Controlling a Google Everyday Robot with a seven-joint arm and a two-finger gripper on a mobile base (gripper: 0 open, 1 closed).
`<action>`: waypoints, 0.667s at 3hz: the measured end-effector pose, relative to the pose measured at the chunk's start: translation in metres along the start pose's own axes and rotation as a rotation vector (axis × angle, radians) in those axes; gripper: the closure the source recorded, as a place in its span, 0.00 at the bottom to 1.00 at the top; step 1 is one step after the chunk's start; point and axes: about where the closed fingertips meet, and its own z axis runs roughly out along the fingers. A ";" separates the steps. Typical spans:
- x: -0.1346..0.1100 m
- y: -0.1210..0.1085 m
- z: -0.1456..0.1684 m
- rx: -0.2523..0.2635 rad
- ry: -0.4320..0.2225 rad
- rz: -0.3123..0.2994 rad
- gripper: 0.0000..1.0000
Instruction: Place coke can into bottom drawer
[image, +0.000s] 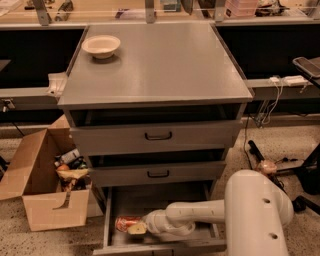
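Note:
The coke can (126, 223) lies on its side inside the open bottom drawer (200, 239), near its left front. It is red-orange with a silver end. My gripper (136, 228) reaches into the drawer from the right and sits at the can's right end, with a cream-yellow fingertip (137, 229) against it. The white arm stretches from the lower right across the drawer.
A cream bowl (101, 46) stands on the cabinet top at the back left. The two upper drawers (158, 136) are shut or nearly so. An open cardboard box (45, 185) with clutter stands on the floor at the left. Cables and a chair base lie at the right.

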 end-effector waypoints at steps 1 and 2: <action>0.001 -0.014 0.018 0.035 0.011 0.016 0.81; 0.002 -0.027 0.025 0.059 0.008 0.028 0.50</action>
